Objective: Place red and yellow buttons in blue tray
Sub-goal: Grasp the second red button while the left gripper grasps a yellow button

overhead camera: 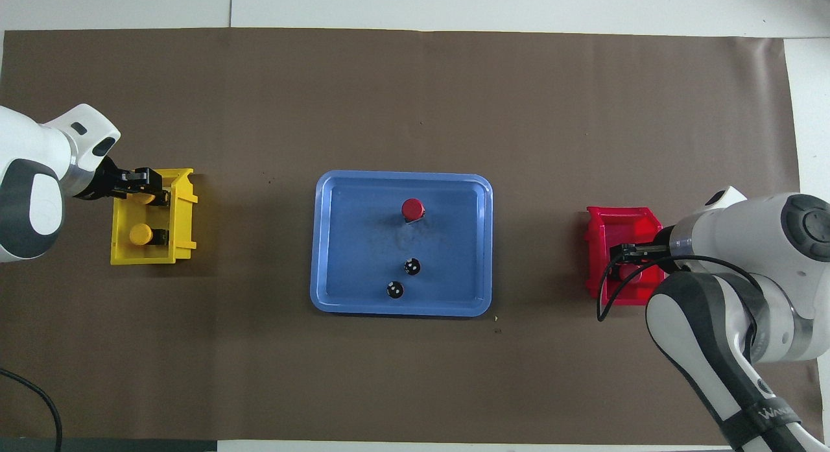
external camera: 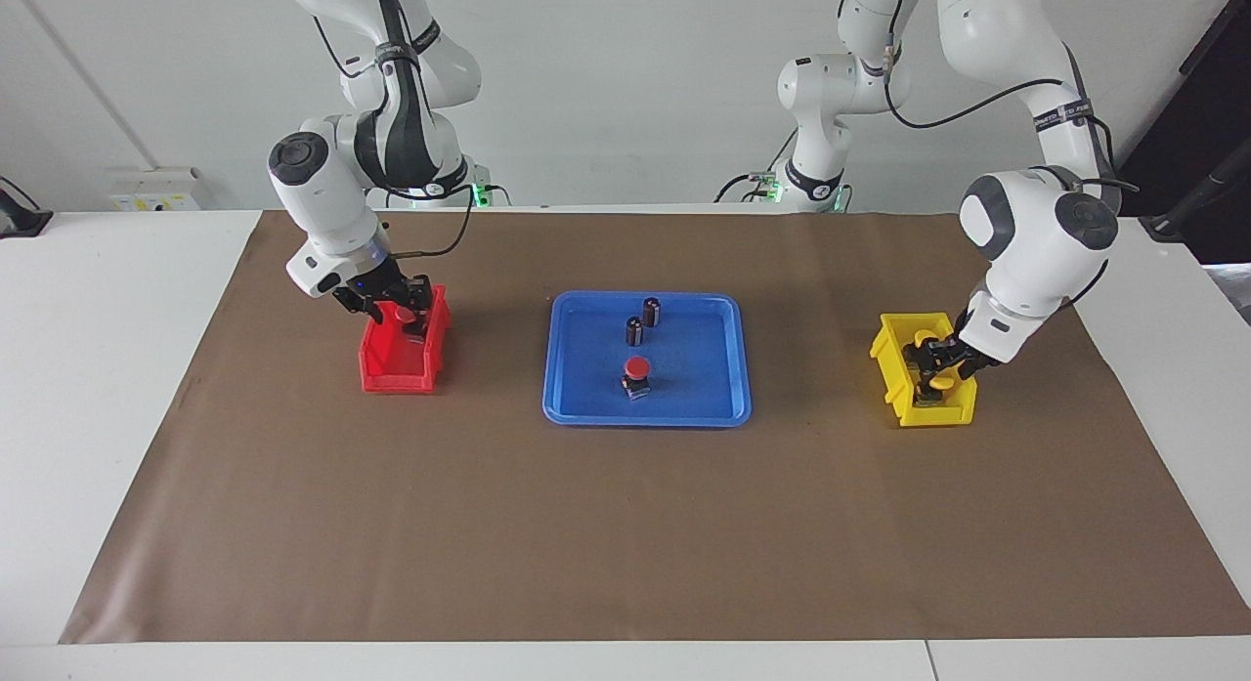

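Brown paper is spread over a white table before a pale wall; at its middle the blue tray is seen, and on its floor one red button is stood upright, cap up; two dark capless cylinders are set in the tray too, nearer the robots than that button, just beside each other. Toward the right arm's end, a second red button is found inside the red bin, and the right gripper is open over that bin, not yet around the cap. Toward the left arm's end, two yellow buttons are kept in the yellow bin; the one farther from the robots is reached for by the left gripper, held over the bin; whether it is gripped cannot be told.
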